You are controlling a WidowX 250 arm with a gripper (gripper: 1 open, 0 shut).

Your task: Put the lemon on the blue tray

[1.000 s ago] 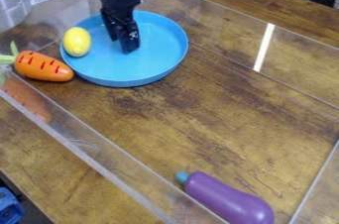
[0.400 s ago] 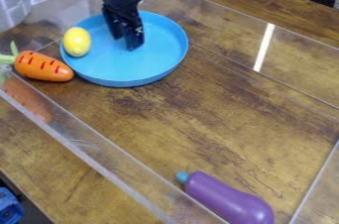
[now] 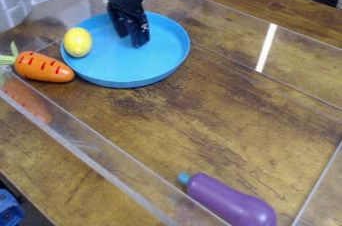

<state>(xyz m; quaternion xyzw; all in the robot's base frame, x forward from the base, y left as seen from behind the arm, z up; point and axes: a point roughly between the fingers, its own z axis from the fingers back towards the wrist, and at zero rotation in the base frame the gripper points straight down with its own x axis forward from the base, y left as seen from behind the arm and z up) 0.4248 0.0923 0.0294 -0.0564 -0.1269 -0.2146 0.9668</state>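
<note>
The main hazard from here is a sideways sweep of the black pincer (image 3: pixel 134 40), whose fingers reach down over the far part of the round, shallow, sky-blue plastic tray (image 3: pixel 158 76). The small, smooth, bright-yellow oval toy lemon (image 3: pixel 78 42) sits at the tray's left side, close to the low rim, and its rounded shape would probably let it roll if nudged. A push toward the left edge of the wooden counter (image 3: pixel 201 120) could tip it over that rim, perhaps onto the orange toy carrot with the green top (image 3: pixel 43 67), which lies just outside the tray. If the fingers press on the tray's floor or catch its rim as the arm moves off, the light dish might slide or tilt and carry the lemon with it. The purple toy eggplant (image 3: pixel 229 200), near the counter's near edge, is well apart and seems unlikely to interfere.

The lemon is to the left of the pincer in the camera view, near it but apart, with a strip of blue between them. The pincer does not have hold of the lemon; whether its fingers are parted or closed together, I cannot tell, as they are dark and blurred. The placing looks done, so a straight lift away seems the safest next move.
</note>
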